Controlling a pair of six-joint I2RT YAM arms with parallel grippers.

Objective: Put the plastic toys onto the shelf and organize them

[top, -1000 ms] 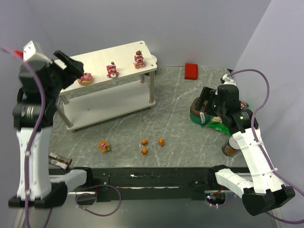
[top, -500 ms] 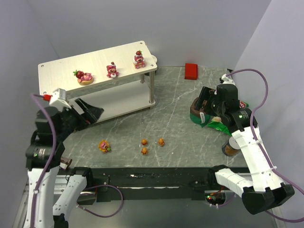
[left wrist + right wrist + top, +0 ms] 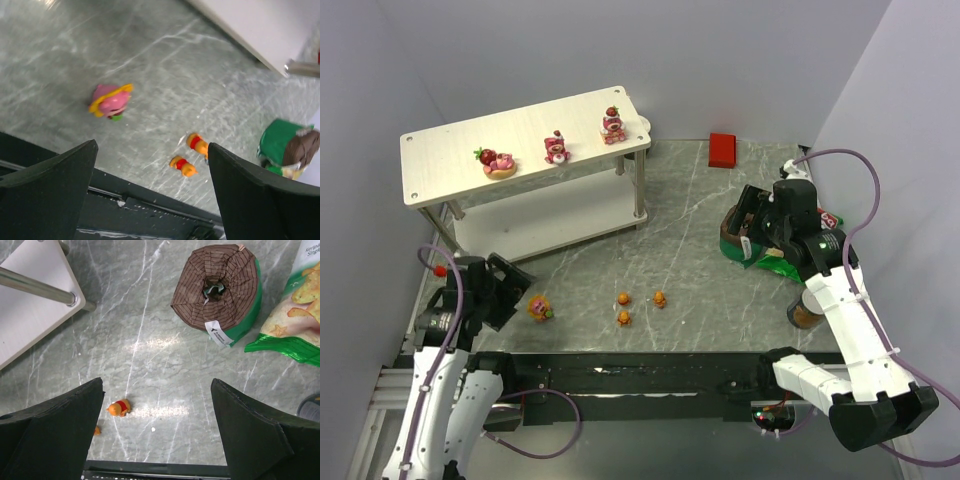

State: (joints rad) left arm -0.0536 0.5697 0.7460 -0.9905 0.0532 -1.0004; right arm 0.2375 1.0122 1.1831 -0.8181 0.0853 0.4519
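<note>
The shelf (image 3: 440, 160) stands at the back left. Three pink-red strawberry bears (image 3: 557, 147) sit on its top board. The flower-faced toy (image 3: 539, 308) lies on the table near the front left and also shows in the left wrist view (image 3: 111, 100). Three small orange bears (image 3: 624, 319) lie near the front middle; two show in the left wrist view (image 3: 183, 165) and one in the right wrist view (image 3: 119, 408). My left gripper (image 3: 515, 290) (image 3: 152, 150) is open and empty, low, just left of the flower toy. My right gripper (image 3: 752, 215) (image 3: 157, 385) is open and empty.
A brown-and-green cylinder (image 3: 217, 290) lies under my right gripper, next to a green chip bag (image 3: 295, 315). A red block (image 3: 723, 149) sits at the back. A brown jar (image 3: 807, 310) stands by the right arm. The black front rail (image 3: 150, 210) runs close below my left gripper.
My left arm has swung down from beside the shelf's top board to the table by the flower-faced toy, empty. My right arm has hardly moved.
</note>
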